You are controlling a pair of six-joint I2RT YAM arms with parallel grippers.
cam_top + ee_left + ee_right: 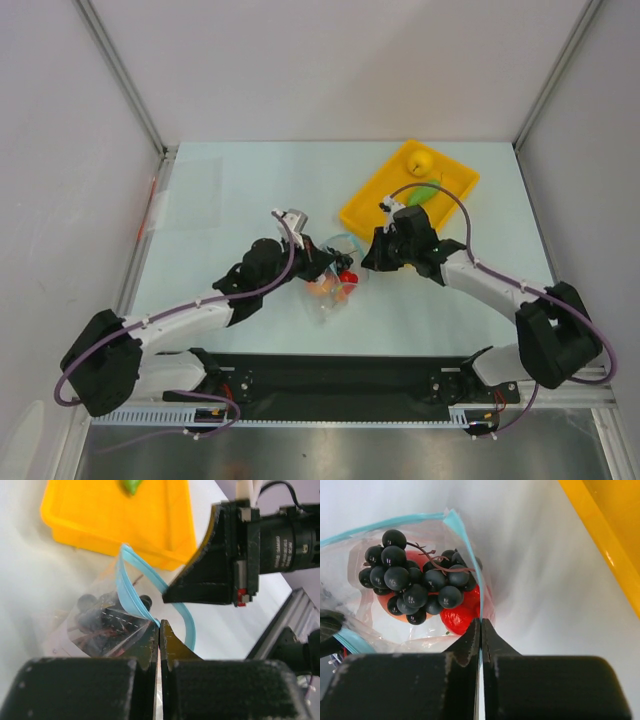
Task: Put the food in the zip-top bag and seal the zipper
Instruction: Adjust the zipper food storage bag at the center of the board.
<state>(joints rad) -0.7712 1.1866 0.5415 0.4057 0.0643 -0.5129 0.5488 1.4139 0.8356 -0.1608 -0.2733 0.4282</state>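
My left gripper (pixel 159 629) is closed all the way, its two fingers pressed flat together on the rim of the bag (pixel 330 304), where the blue zipper strip (pixel 131 587) runs down into the tips. My right gripper (pixel 481 626) is pinched tight as well. In its own wrist view the same blue strip comes down the side of the bag and ends right at the fingertips, so I have the bag's rim in both hands, one on each side.

The bag sits on the table (pixel 250 190) between my two arms, just in front of the yellow tray (pixel 372 197). Its mouth is not sealed — the strip bows out in a loop. Inside lie the black grapes (pixel 412 582), on top of a red fruit (pixel 461 616) and an orange fruit (pixel 395 614).

Two pieces are not in the bag — a yellow fruit (pixel 421 160) and a green fruit (pixel 425 193) lie in the tray, beyond my right wrist.
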